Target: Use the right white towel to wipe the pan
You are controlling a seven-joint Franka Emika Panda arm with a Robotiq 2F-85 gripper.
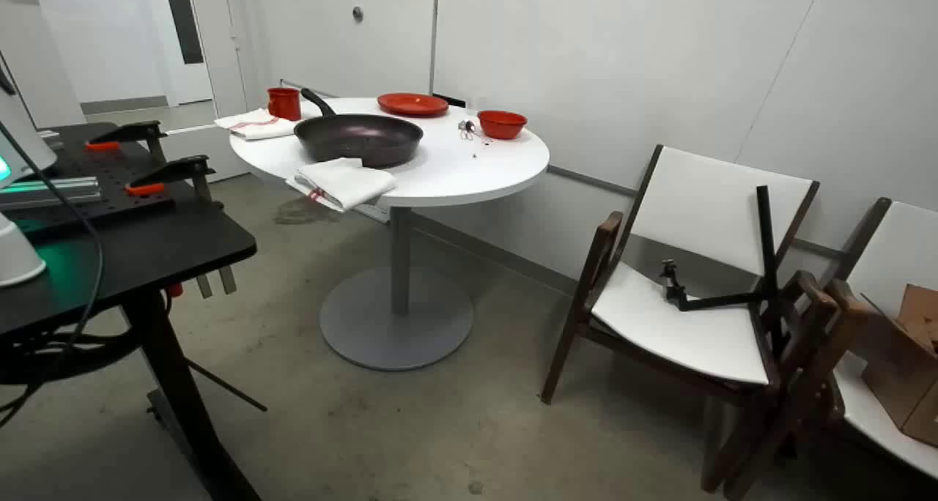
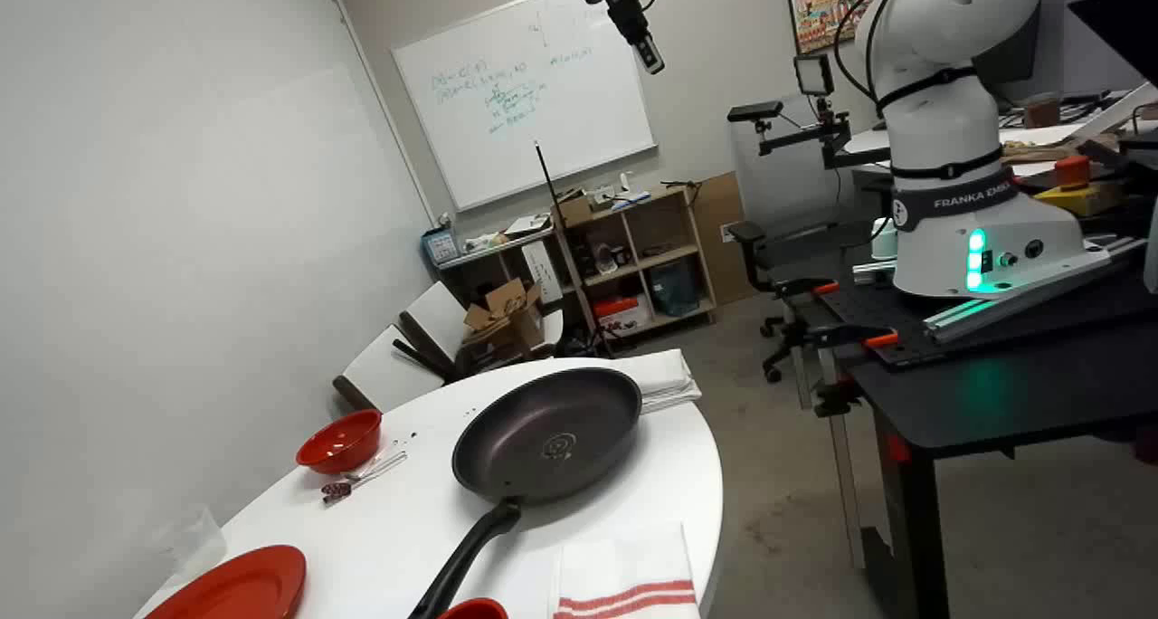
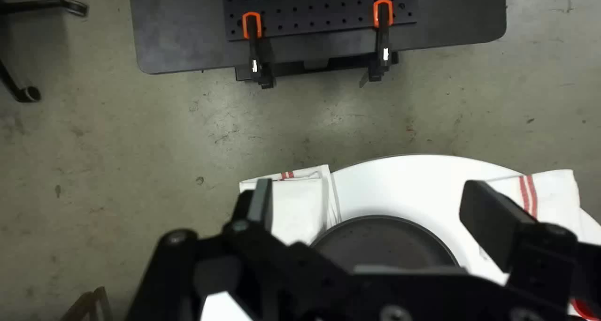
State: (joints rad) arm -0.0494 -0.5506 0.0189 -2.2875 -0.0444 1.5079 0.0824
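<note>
I've got gripper (image 3: 368, 206) spread wide, up high; right white towel (image 1: 348, 182) beside frying pan (image 1: 359, 138), overhanging round white table (image 1: 476, 168); red cup (image 1: 284, 104) and flatter striped towel (image 1: 253, 126) near pan handle (image 1: 317, 102), red plate (image 1: 412, 105), red bowl (image 1: 502, 126) farther off; concrete floor (image 1: 440, 428), wooden armchairs (image 1: 681, 340) by wall (image 1: 623, 61)

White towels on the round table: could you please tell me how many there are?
2: one towel beside the pan, overhanging the edge of the round table, and the other towel beside the red mug. Their folded layers could hide another.
</note>
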